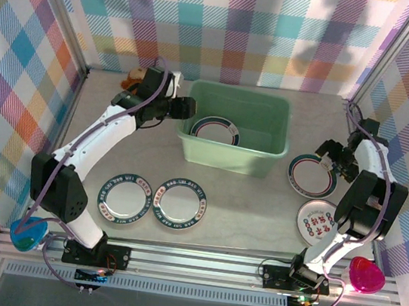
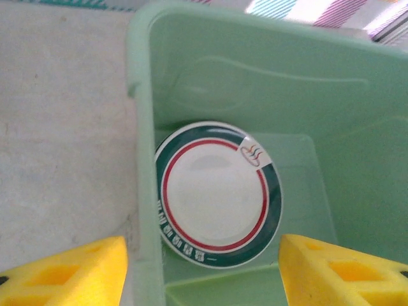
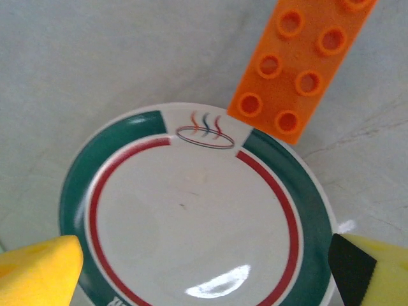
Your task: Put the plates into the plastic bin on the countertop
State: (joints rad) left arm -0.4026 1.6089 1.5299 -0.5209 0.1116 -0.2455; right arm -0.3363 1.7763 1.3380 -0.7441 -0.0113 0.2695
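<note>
One teal-and-red plate (image 2: 217, 201) lies flat on the floor of the plastic bin (image 1: 227, 158), towards its left end. My left gripper (image 1: 183, 107) hangs over the bin's left rim with its fingers spread and nothing between them, so I judge that drop is done.

The step in hand now belongs to my right gripper (image 1: 332, 159). It is spread wide over a second teal-and-red plate (image 3: 197, 217), which sits on the desk (image 1: 241, 219) just right of the bin, one finger past each side of the rim. An orange brick (image 3: 299, 64) lies against that plate's far edge.

Next, I think, I must lower, pinch the rim without catching the brick, lift and carry the plate left over the bin wall. A dark-rimmed plate (image 1: 123, 198), its twin (image 1: 179, 201) and a red-dotted plate (image 1: 317, 220) wait on the near desk.
</note>
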